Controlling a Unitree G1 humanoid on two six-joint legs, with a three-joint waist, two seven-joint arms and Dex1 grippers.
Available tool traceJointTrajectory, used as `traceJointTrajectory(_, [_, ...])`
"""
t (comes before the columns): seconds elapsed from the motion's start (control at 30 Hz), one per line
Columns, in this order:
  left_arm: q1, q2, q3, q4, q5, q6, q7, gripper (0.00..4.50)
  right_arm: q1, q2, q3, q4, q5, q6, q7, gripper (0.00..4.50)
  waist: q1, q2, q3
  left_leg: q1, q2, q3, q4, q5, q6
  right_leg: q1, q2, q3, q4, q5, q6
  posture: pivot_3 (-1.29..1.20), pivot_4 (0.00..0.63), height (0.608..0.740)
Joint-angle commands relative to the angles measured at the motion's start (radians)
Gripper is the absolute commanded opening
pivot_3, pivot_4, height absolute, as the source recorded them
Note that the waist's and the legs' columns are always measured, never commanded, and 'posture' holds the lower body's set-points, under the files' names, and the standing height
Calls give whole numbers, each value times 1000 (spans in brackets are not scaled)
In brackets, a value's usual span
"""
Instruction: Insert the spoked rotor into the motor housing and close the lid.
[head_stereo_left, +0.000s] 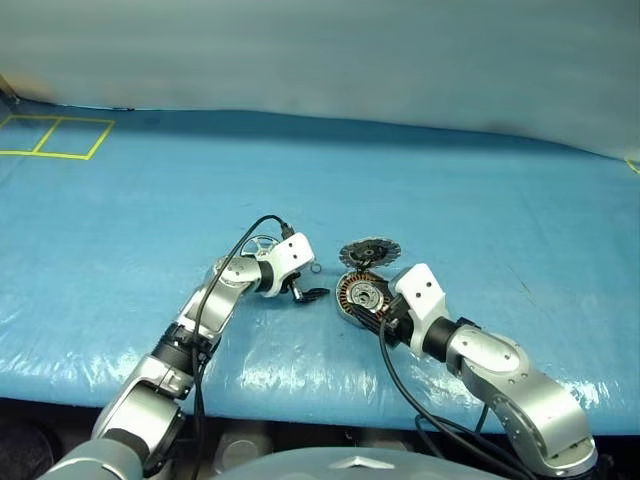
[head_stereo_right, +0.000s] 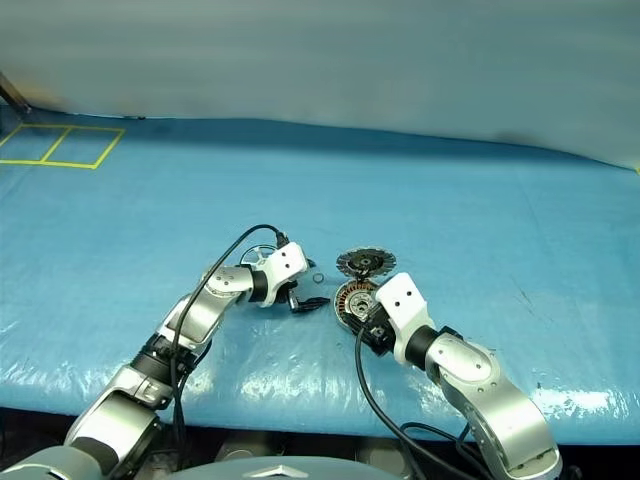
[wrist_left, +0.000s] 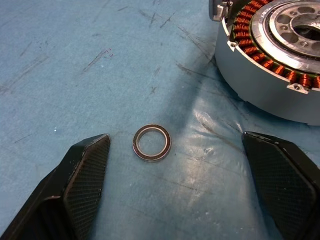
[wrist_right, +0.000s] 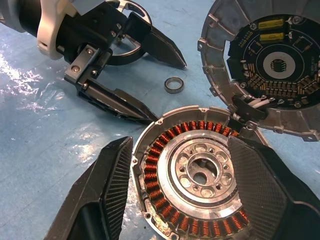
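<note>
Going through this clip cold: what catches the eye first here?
The motor housing with its copper windings, under the part-open right gripper fingers on the blue table. Just beyond it lies the lid, inner face up. The left gripper hangs open around a small ring on the table beside the housing.

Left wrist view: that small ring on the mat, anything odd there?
The small thin metal ring lies loose and flat on the blue mat, apart from the round silver motor housing with copper windings. It sits between the open left gripper's black fingers, untouched. Nothing looks damaged or spilled.
</note>
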Motion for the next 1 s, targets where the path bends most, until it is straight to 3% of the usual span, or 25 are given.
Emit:
traceJointTrajectory(0.03, [7,16,-13,27,35,31,24,4500,-11,4,4,-11,-9,-25,-4,3171,-1,0,0,0,0,0,0,0,0,0,0,0,0,0,0,0,150,740])
traceJointTrajectory(0.13, [14,24,-25,21,45,36,20,4500,-11,6,9,-11,-11,-24,-5,3171,-1,0,0,1,0,0,0,0,0,1,0,0,0,0,0,0,150,740])
traceJointTrajectory(0.53, [0,40,-28,60,51,69,54,766,-9,13,11,-13,-17,-15,-8,3196,-4,0,-1,2,0,0,1,0,0,1,0,0,1,0,0,0,150,740])
traceJointTrajectory(0.73, [11,54,-38,57,52,52,63,645,-9,10,12,-14,-21,-11,-9,3196,-6,0,-2,2,0,0,0,0,0,1,0,1,1,0,0,0,150,740])
traceJointTrajectory(1.0, [100,101,23,-68,-54,-175,-33,645,10,23,-25,-40,32,-56,33,3196,-5,0,-2,1,1,1,-3,0,0,-1,0,1,1,-1,-2,0,150,740])
